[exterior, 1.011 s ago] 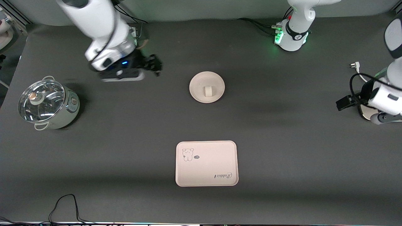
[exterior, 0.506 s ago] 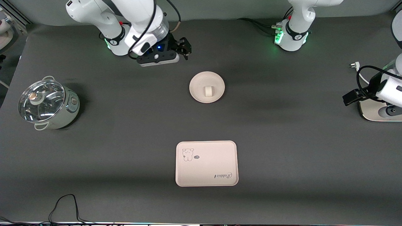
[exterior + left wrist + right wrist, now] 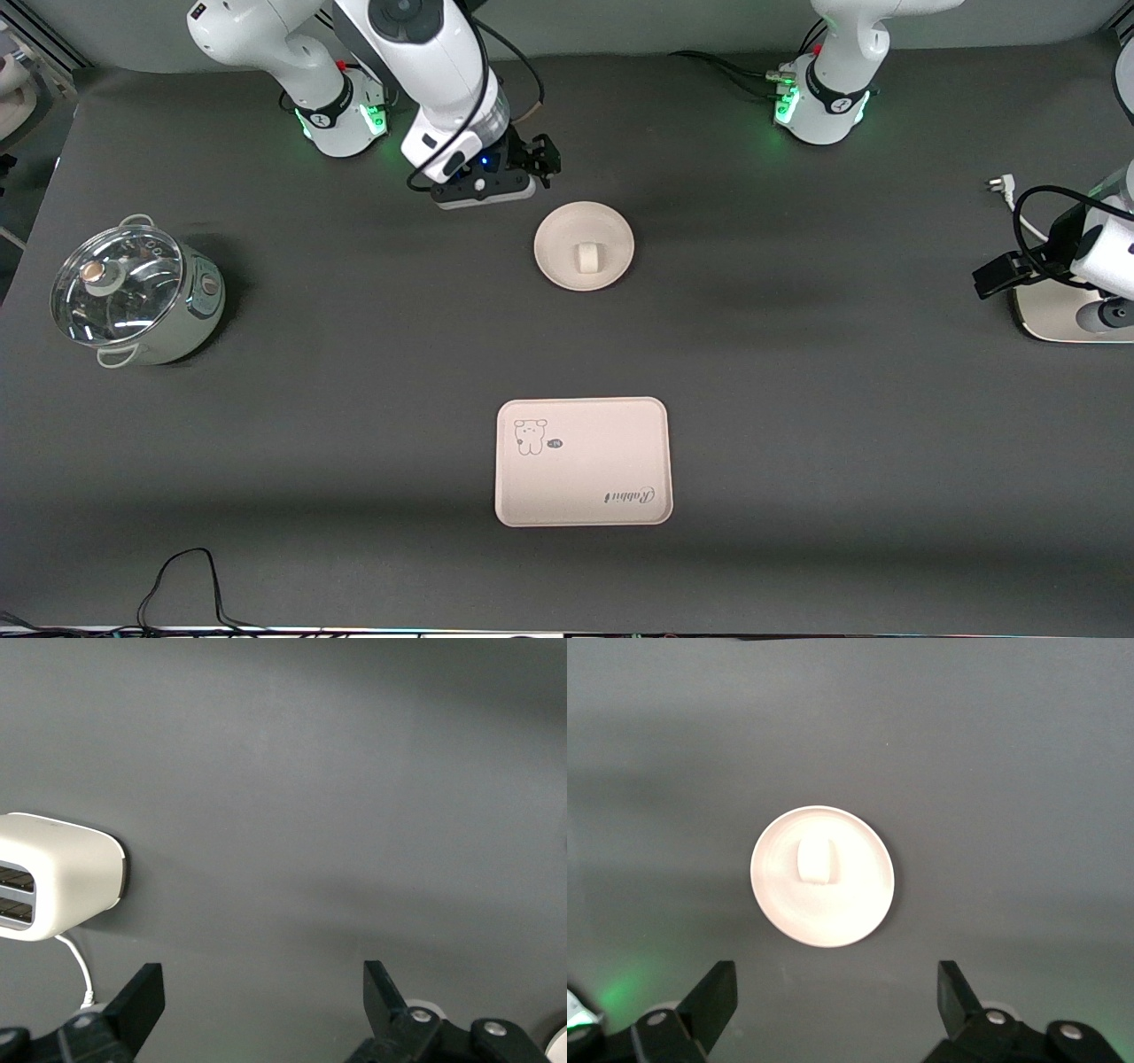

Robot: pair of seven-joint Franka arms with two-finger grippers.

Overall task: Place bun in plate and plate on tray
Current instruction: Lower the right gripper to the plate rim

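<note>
The off-white bun lies on the round cream plate in the middle of the table. The cream rectangular tray, with its rabbit drawing, lies nearer to the front camera than the plate and has nothing on it. My right gripper hangs open over the bare table beside the plate, on the robot bases' side, with nothing between its fingers. My left gripper is open and empty, up over the left arm's end of the table next to a toaster.
A pot with a glass lid stands at the right arm's end. A white toaster with its cord and plug is at the left arm's end. A black cable loops at the table's front edge.
The right arm has swung from near the pot's end toward the plate, its gripper staying open. The left gripper has drifted slightly toward its end of the table.
</note>
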